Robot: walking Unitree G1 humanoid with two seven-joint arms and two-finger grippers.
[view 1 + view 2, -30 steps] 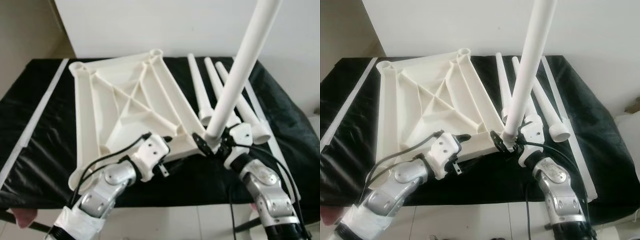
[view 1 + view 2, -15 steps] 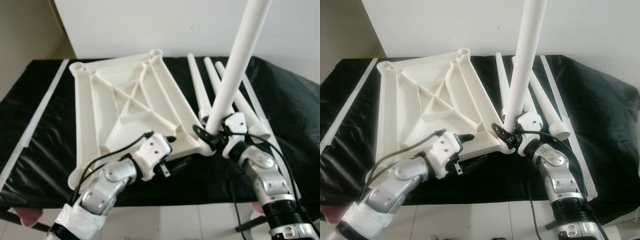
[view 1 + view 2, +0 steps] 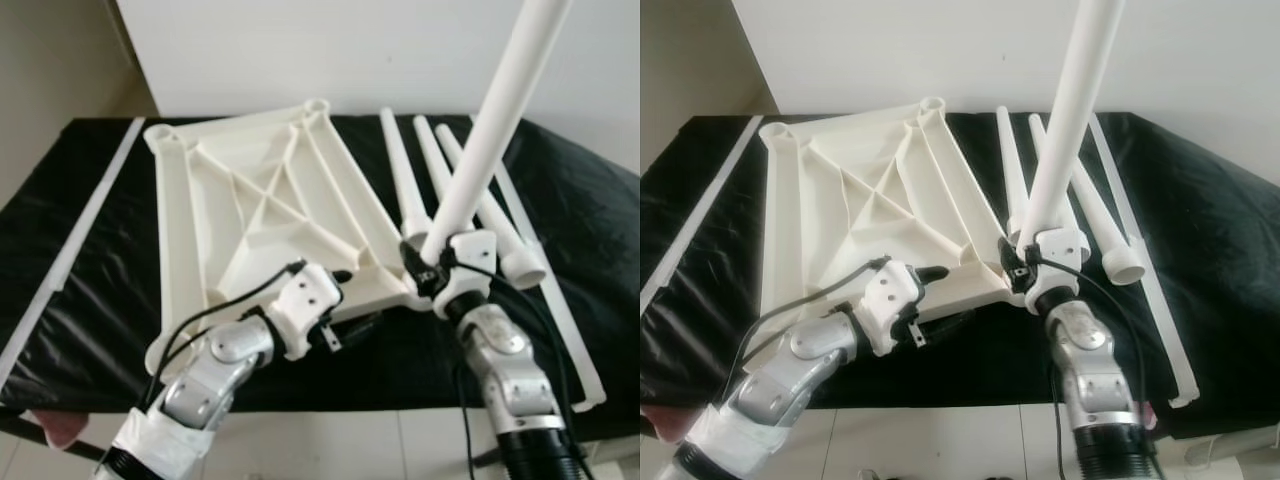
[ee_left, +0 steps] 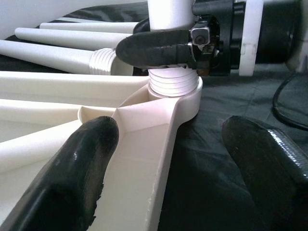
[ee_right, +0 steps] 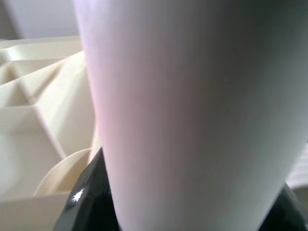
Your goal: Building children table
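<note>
Three spare legs lie side by side on the black cloth, just beside the upturned tabletop (ribbed underside up, so its corner sockets can take legs). The right gripper, clenched on the upright leg, holds its threaded end in the near corner socket, probably for screwing in. That forearm reaches in nearly level. The left gripper, fingers spread, straddles the tabletop's near edge beside that socket, its arm bent and reaching in low.
</note>
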